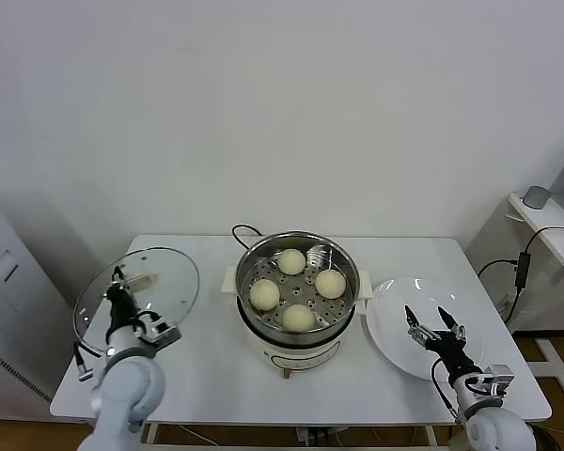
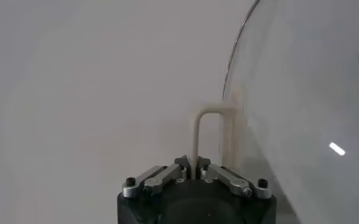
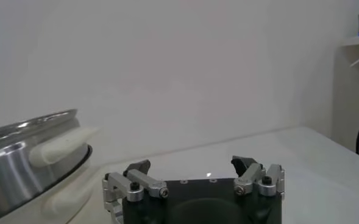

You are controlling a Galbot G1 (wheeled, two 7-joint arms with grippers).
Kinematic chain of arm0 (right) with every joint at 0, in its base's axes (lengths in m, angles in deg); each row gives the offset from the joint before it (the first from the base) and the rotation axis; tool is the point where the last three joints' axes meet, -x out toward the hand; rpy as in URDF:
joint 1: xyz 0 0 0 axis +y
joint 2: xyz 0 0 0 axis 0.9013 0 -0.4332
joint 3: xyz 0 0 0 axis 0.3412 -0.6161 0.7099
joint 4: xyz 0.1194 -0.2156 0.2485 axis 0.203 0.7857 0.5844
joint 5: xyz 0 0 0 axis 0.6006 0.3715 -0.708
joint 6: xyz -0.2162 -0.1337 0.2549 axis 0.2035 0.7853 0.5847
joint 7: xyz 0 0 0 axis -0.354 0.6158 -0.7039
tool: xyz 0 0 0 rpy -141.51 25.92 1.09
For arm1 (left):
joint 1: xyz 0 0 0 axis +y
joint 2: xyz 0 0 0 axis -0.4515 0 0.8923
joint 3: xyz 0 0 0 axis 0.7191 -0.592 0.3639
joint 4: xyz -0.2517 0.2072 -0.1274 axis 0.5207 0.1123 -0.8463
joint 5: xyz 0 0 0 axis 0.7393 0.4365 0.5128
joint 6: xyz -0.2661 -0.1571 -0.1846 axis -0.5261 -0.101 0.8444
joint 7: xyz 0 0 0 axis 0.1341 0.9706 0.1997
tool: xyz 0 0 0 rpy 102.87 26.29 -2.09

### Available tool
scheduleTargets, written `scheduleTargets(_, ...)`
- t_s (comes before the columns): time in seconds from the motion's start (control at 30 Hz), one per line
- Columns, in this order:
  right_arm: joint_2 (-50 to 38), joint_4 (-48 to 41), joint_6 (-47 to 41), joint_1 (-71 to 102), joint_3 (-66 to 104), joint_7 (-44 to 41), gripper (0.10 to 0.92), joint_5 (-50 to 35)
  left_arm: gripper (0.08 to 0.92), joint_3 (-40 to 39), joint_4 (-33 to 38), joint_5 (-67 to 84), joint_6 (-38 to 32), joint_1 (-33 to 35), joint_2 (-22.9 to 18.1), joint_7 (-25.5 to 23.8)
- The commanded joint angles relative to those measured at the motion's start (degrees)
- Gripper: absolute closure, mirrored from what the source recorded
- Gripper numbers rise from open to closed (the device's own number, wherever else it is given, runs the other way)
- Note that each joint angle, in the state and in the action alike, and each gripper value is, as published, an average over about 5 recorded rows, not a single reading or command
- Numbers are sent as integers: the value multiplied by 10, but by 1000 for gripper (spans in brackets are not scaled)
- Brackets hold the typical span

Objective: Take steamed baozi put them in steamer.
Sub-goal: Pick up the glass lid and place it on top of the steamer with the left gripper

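Holding glass lid [image 1: 137,293] by its handle [image 2: 199,131], left gripper [image 1: 119,291] fingers clamped | four baozi [image 1: 298,318] in steamer [image 1: 252,256] | right gripper [image 1: 431,323] fingers apart over plate [image 1: 387,319]

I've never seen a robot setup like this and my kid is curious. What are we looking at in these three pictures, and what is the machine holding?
It is a two-armed robot at a white table. The wide picture comes from a camera on its head, looking down; the other two come from cameras on its wrists.

In the middle stands the steamer, a steel basket on a cream cooker base, with four baozi inside. A bare white plate lies to the robot's right of it.

The left gripper is shut on the cream handle of a glass lid, held tilted above the table's left end. The right gripper is open over the plate and holds nothing.
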State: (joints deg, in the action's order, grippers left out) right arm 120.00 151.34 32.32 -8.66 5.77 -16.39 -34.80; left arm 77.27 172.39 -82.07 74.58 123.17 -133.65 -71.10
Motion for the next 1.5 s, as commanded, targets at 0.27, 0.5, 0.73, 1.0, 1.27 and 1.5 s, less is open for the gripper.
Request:
scheduleTargets(0.27,-6,0,-4,3,12,0,203,-2,868,-173,87,-229,91,-69,-141,-145)
scheduleTargets(0.5,-2,-4,-4,3,14,0,203,0,868,-251,29,-235,91,-110,-150,-142)
scheduleTargets(0.73,8,-4,-4,12,20,1,203,6,868,-350,-25,-158,91,-132,-150,-94)
scheduleTargets(1.0,19,0,-5,23,30,1,203,12,868,-378,-95,-19,91,-162,-150,-6)
scheduleTargets(1.27,30,0,-5,24,31,0,203,22,868,-367,-111,-2,91,-163,-150,29)
scheduleTargets(1.5,32,-1,-7,18,31,0,203,26,868,-366,-128,-62,91,-165,-150,16)
